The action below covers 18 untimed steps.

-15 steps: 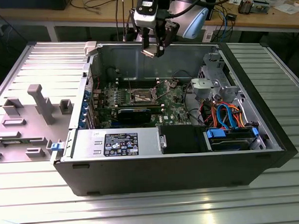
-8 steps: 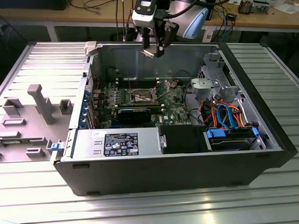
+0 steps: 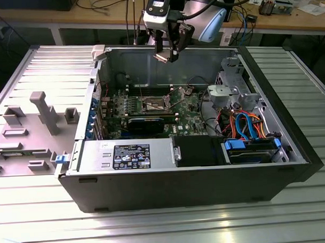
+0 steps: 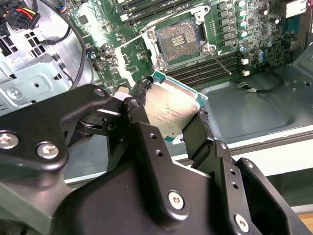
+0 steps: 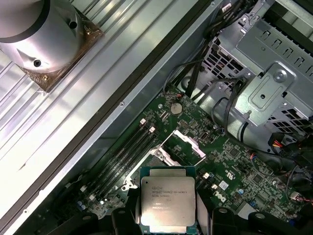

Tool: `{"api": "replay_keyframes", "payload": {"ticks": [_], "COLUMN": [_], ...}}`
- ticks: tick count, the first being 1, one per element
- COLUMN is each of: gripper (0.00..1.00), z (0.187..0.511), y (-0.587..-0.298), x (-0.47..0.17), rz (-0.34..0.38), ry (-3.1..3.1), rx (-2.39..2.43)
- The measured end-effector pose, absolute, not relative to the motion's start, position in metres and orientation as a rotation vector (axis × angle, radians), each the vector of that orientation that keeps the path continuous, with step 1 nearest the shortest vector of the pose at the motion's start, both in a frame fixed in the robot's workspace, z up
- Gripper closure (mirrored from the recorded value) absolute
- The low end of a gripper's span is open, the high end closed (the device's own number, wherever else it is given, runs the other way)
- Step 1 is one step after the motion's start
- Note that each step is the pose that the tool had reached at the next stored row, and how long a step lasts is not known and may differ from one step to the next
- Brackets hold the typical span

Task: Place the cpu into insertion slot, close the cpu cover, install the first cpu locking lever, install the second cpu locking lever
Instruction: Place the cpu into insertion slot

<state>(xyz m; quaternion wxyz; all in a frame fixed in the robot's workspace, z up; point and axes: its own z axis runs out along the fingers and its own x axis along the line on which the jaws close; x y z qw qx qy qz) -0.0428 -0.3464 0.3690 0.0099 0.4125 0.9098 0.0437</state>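
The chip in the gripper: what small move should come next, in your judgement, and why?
Probably carry the chip across until it is over the socket, then ease it lower. The gripper is shut on the chip's edges and hangs high above the board. In the second wrist view the socket's dark centre lies bare and off to one side of the chip, not under it.
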Motion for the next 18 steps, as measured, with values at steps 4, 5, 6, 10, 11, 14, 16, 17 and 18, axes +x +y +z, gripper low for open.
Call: {"api": "replay_keyframes", "payload": {"ticks": [4, 5, 6, 10, 11, 14, 16, 17, 18], "gripper": [0.46, 0.46, 0.46, 0.46, 0.46, 0.46, 0.46, 0.46, 0.46], "z": [0.3690, 0.3689, 0.3689, 0.3690, 0.3689, 0.3689, 0.3689, 0.3689, 0.3690], "y": [-0.3464, -0.3464, -0.3464, -0.3464, -0.3464, -0.3464, -0.3464, -0.3464, -0.3464], "x": [-0.0428, -0.0428, -0.0427, -0.0428, -0.0428, -0.0428, -0.0428, -0.0427, -0.0427], "rz": [0.136, 0.136, 0.136, 0.136, 0.136, 0.136, 0.136, 0.136, 0.136], "ry": [2.839, 2.838, 2.838, 2.836, 2.835, 2.833, 2.832, 2.832, 2.831], "rx": [1.292, 1.292, 1.293, 1.298, 1.299, 1.303, 1.304, 1.305, 1.306]}}
